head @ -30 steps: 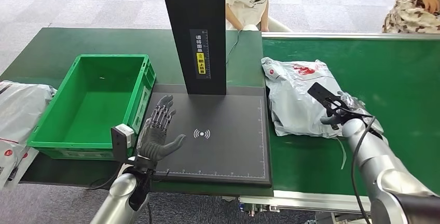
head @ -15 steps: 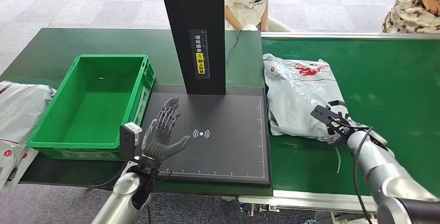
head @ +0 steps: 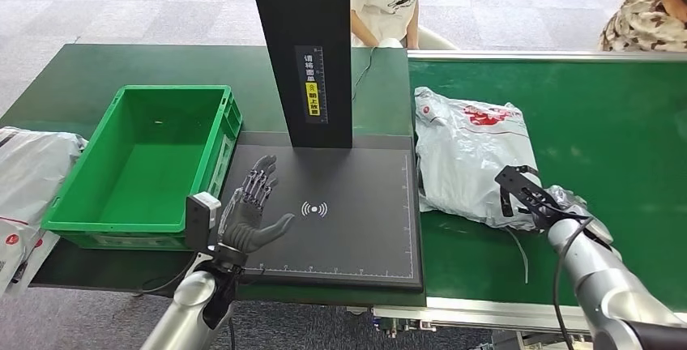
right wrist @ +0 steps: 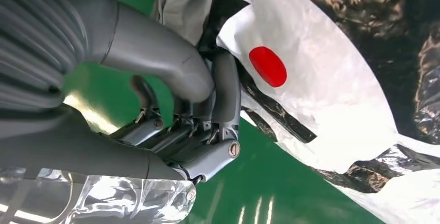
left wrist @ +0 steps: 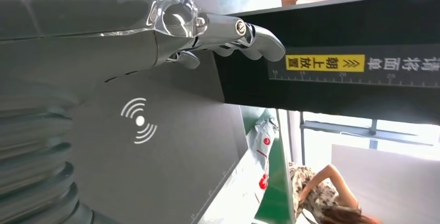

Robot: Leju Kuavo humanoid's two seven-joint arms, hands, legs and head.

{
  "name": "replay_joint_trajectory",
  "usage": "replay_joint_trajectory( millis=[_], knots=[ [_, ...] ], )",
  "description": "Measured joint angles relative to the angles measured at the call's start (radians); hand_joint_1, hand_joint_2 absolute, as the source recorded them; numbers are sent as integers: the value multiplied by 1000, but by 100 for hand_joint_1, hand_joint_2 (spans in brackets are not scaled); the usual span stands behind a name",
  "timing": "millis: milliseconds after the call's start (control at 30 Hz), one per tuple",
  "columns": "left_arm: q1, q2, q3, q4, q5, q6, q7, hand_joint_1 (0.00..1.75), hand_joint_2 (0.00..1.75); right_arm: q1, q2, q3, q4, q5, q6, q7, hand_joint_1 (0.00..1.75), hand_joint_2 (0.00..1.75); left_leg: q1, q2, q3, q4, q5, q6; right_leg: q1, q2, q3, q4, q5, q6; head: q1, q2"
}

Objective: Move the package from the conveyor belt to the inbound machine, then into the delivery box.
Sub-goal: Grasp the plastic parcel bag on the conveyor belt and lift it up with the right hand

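In the head view, the package (head: pixel 470 151) lies on the green belt (head: pixel 616 123), at its left edge just beside the black scanner plate (head: pixel 340 228). The right hand (head: pixel 541 204) grips the package at its near right corner. The left hand (head: pixel 251 208) hovers over the left part of the plate, fingers spread, holding nothing. The green box (head: pixel 134 160) stands on the counter (head: pixel 73 74), left of the plate.

In the left wrist view, the left hand's fingers (left wrist: pixel 244 35) are stretched out above the plate.

In the right wrist view, the right hand's fingers (right wrist: pixel 225 86) are clamped on a fold of the package.
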State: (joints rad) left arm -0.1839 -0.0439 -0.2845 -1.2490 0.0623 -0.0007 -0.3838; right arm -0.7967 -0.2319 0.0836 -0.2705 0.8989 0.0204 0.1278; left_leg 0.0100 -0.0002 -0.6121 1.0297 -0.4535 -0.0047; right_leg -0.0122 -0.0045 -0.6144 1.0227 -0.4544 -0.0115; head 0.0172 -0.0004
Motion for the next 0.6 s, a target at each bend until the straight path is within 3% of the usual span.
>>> replay_joint_trajectory(
  millis=[167, 333, 400, 600],
  knots=[
    [7, 3, 10, 0, -5, 2, 0, 0, 175, 6, -1, -12, 0, -20, 66, -33, 175, 175, 0, 0, 0, 0, 0, 0, 0, 0, 0, 0, 0, 0, 0, 0],
    [7, -1, 18, 0, -18, 2, -2, 0, 175, 15, 1, -31, -4, -49, 167, -126, 175, 175, 0, 0, 0, 0, 0, 0, 0, 0, 0, 0, 0, 0, 0, 0],
    [11, -4, 23, -2, -21, 4, -5, 0, 175, 16, 4, -33, -14, -39, 113, -200, 175, 175, 0, 0, -1, 0, 0, 0, 0, 0, 0, 1, 0, 0, 0, 0],
    [55, -12, 45, -48, -31, 22, -13, 0, 175, 8, 24, -44, -76, -54, -225, -467, 175, 175, 0, -1, -1, 0, 0, 0, 0, -1, 0, 0, 0, 0, 0, 0]
  ],
)
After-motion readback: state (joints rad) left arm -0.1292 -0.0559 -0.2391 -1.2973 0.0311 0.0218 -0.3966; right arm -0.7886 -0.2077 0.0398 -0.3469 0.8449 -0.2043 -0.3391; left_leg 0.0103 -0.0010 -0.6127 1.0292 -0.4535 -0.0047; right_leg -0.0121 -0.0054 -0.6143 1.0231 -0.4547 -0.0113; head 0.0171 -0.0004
